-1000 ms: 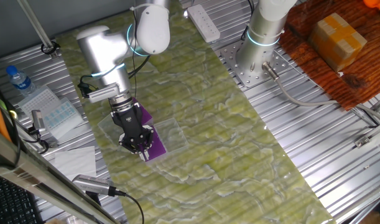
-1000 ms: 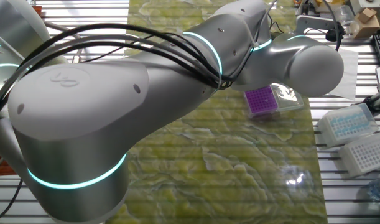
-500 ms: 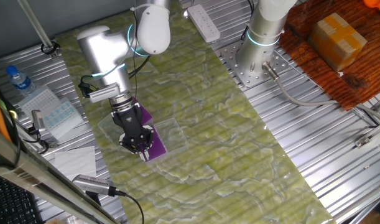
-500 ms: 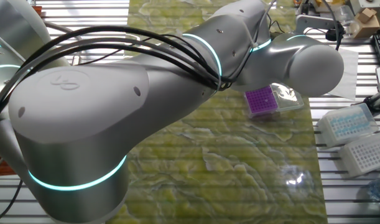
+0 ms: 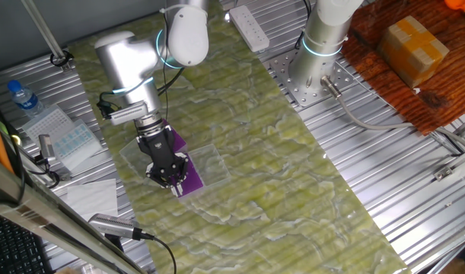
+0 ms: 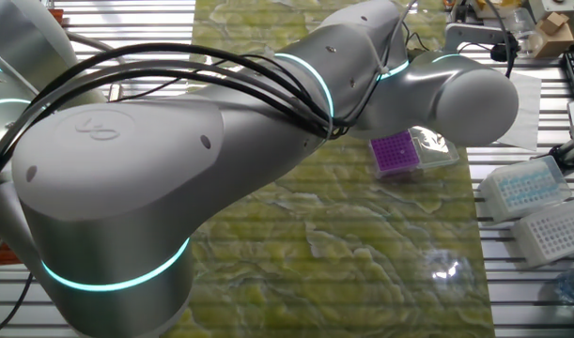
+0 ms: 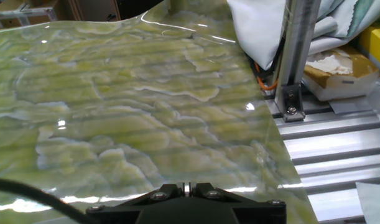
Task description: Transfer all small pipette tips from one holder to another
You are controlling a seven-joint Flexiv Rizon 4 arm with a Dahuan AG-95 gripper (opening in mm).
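The black two-finger gripper [image 5: 171, 179] hangs low over the purple perforated tip plate [image 5: 188, 176] inside a clear plastic tray [image 5: 214, 161] on the green marbled worktop [image 5: 278, 152]; it is clenched. The small whitish pipette tips [image 6: 396, 150] cannot be made out on that plate. Judged best: descend squarely over 1 tip, lifting straight without tilting neighbours.

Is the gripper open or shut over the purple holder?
Shut: the gripper sits low over the purple holder, fingertips closed.
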